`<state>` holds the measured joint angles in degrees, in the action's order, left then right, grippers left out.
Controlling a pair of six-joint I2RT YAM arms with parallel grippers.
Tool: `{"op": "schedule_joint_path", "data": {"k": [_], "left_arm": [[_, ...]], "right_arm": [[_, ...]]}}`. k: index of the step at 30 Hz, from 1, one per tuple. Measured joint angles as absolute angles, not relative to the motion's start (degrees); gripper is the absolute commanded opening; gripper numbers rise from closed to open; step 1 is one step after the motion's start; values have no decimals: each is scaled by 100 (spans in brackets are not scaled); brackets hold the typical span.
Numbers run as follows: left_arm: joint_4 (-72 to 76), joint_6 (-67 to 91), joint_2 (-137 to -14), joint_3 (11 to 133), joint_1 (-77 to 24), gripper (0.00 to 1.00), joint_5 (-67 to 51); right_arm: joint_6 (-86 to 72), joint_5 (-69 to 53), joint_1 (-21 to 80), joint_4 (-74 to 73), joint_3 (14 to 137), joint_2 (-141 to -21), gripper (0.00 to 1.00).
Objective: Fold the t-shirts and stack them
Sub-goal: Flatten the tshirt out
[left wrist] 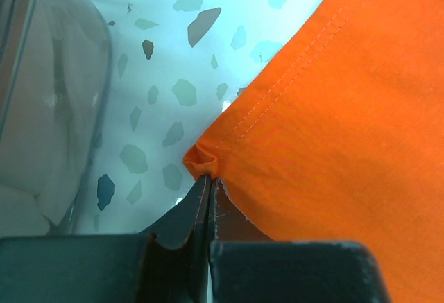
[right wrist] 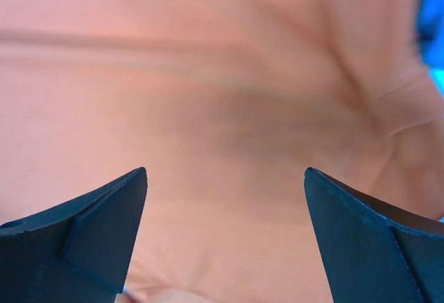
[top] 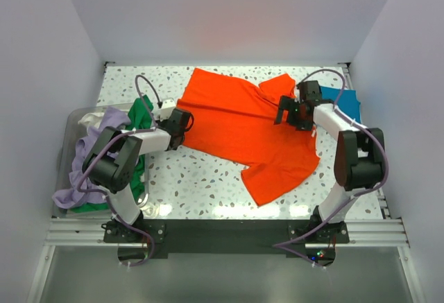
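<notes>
1. Orange cloth t-shirt (top: 243,133) lies spread out mid-table with no fold in it yet.
2. My left claw (left wrist: 210,178) is pinching its hem corner, just beside the clear plastic bin (top: 73,119).
3. My right claw (right wrist: 225,178) hangs spread above the sleeve side, gripping nothing.
4. Teal-blue tee (top: 343,98) sits far right, and the lavender tee (top: 94,140) and green tee (top: 142,112) are heaped at the bin. I see no stack, so I judge nearly everything is left.

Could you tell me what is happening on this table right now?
The left gripper, jaws shut, pinches a corner of the orange t-shirt spread on the table. The right gripper hovers over its other side, jaws open. A teal-blue t-shirt lies at the far right; a green t-shirt and a lavender t-shirt sit in the bin at left.
</notes>
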<state>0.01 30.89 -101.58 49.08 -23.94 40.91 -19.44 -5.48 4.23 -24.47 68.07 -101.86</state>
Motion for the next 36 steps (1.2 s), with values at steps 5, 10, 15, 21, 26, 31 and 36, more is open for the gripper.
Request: {"op": "schedule_joint_path", "data": {"k": [5,10,15,21,26,31,36], "left_arm": [[78,2930,-10154,4908,-2366,0,3955],[270,2731,-10099,4860,-2248,0,3575],[493,2539,-9898,4654,-2095,0,3081],[587,2405,-9660,4525,-2049,0,2676],[637,2333,-9498,4416,-2029,0,2545],[635,2327,-9382,4379,-2027,0,2528],[637,2303,-9358,4379,-2025,0,2497]], "right_arm": [[-1973,-456,1223,-2383,6628,-9421,97],[-2126,-215,2097,-2438,6156,-8534,95],[-2482,392,2936,-2912,5498,-7655,87],[-3120,803,3754,-3760,4558,-6136,61],[-3789,775,4407,-4132,3815,-5802,51],[-4309,749,5234,-4248,3662,-6211,51],[-4600,714,5461,-4132,3658,-6558,51]]}}
